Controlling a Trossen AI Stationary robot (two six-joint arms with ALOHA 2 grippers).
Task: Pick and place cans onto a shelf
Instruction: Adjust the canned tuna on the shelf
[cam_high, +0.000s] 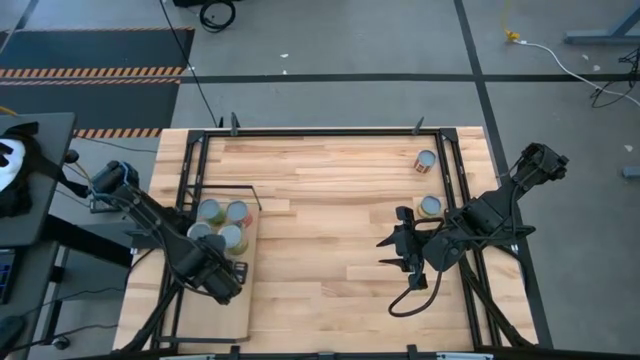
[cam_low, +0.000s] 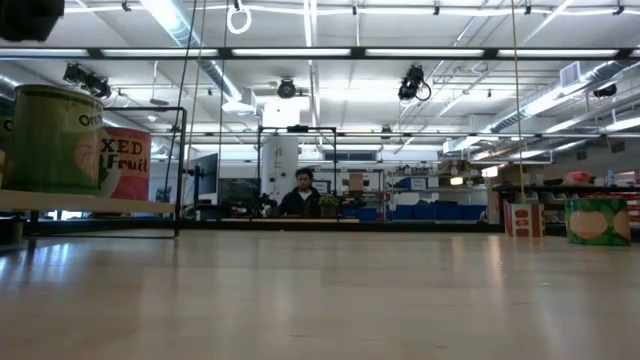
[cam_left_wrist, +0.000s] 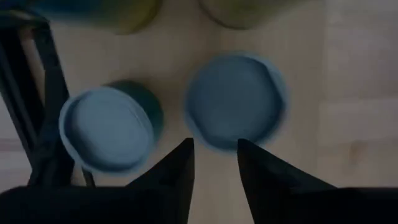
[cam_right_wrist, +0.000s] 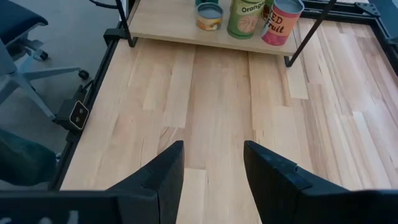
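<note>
The left arm reaches in from the tabletop's left edge toward the near-left corner, its left gripper (cam_high: 228, 283) pointing down with fingers (cam_left_wrist: 180, 165) parted a little. The right arm bends in from the right edge, its right gripper (cam_high: 397, 243) held open and empty above the tabletop's right half.

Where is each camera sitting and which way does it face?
High: overhead, facing down; both arms, shelf, cans.
Low: tabletop level, facing the room; no arm shows.
Left wrist: above shelf cans; left gripper open.
Right wrist: looks across planks to the shelf; right gripper open.
Shared: red can in right wrist and low.
</note>
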